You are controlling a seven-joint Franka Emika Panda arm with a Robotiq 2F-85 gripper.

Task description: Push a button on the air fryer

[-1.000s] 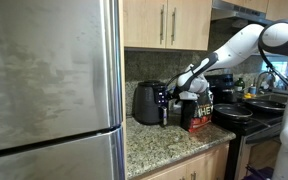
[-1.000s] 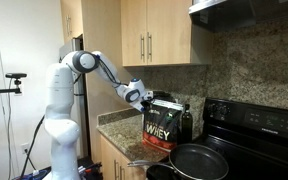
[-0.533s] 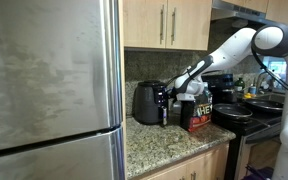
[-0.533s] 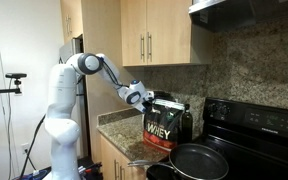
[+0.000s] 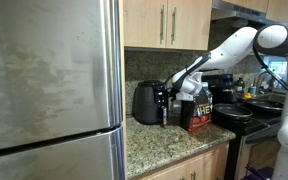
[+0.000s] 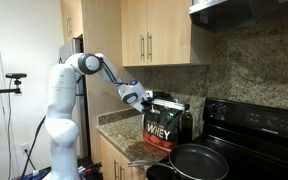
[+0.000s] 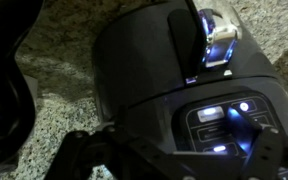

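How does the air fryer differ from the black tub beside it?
The air fryer is rounded and plain, the tub straight-sided with a red-and-white label. The air fryer has a lit control panel; the tub has none. Both are black and stand on the counter.

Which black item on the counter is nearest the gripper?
The air fryer, squat and rounded with a lit front panel; the gripper is right at its front. The red-labelled tub stands further off.

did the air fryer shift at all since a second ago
No. In an exterior view the air fryer sits in the same spot, between the fridge edge and the black tub.
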